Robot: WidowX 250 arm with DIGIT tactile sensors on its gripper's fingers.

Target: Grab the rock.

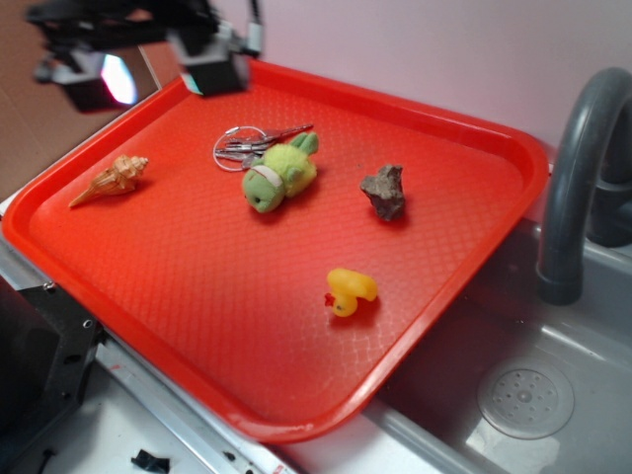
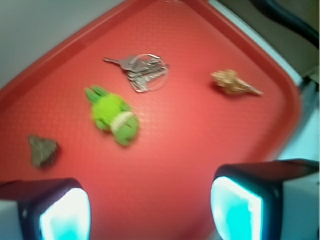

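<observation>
Small jagged dark grey-brown rock (image 1: 384,191): on the red plastic tray (image 1: 474,128), at 3 o'clock of the green plush toy (image 1: 280,173), untouched. Gripper (image 1: 148,64): above the tray's 11 o'clock corner, fingers (image 2: 237,202) spread, empty. Risks: the irregular faces may slip from the fingers; a drifting approach may catch the plush or the metal key ring (image 1: 242,146).

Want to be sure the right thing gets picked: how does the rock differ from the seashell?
The rock is dark grey-brown, the seashell pale tan. The rock is a blocky, jagged lump; the seashell is long, tapering to a point. The rock sits right of the green plush, the seashell left. Both lie untouched on the red tray.
</observation>
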